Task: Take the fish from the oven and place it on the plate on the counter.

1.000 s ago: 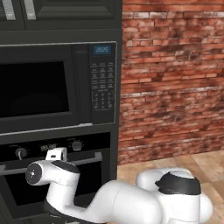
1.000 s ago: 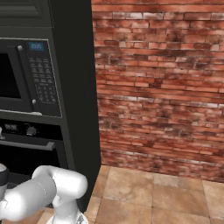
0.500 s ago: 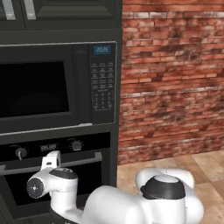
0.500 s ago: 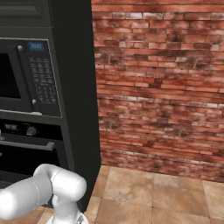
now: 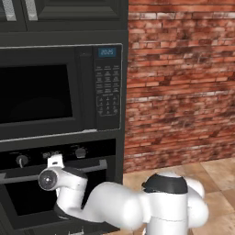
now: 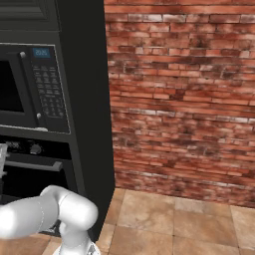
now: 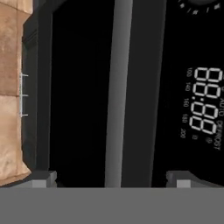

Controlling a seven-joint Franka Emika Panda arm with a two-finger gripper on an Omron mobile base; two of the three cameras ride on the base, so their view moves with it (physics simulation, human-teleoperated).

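Note:
The black oven (image 5: 50, 193) stands shut below the microwave, with two knobs (image 5: 81, 152) and a horizontal bar handle (image 5: 103, 164). My hand (image 5: 48, 179) hovers right in front of that handle. In the hand view, which is rolled sideways, the grey handle (image 7: 118, 87) runs up the picture between my fingertips, and the oven's digital display (image 7: 203, 109) glows at the right. My gripper (image 7: 114, 179) is open, one fingertip on each side of the bar, with nothing held. The fish is hidden behind the closed door. The plate and the counter are out of view.
A black microwave (image 5: 41, 92) with a keypad (image 5: 106, 89) sits directly above the oven in the dark cabinet column. A red brick wall (image 5: 179, 92) runs to the right, with tan floor tiles (image 6: 164, 219) at its foot.
My hand dipped a little and rose back to handle height, while the elbow and shoulder swung leftward. The jaws have stayed wide apart.

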